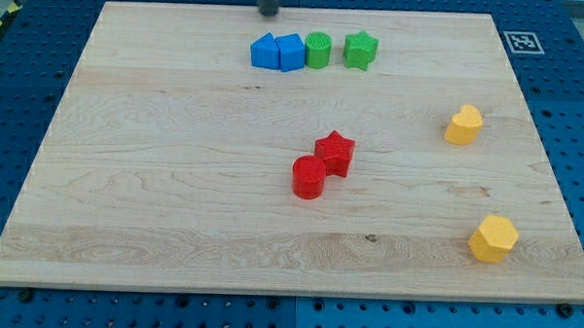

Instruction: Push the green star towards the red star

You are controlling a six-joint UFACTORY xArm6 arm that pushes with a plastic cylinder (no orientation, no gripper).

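The green star (360, 50) lies near the view's top, at the right end of a row of blocks. The red star (335, 152) lies near the board's middle, well below it, touching a red cylinder (309, 177) at its lower left. My tip (267, 11) is at the view's top edge, above the blue blocks and to the upper left of the green star, apart from all blocks.
A green cylinder (318, 50) sits left of the green star. Two blue blocks (266, 52) (290, 53) touch each other left of it. A yellow heart (463, 124) and a yellow hexagon (493, 238) lie at the right. The wooden board (175, 179) rests on a blue pegboard.
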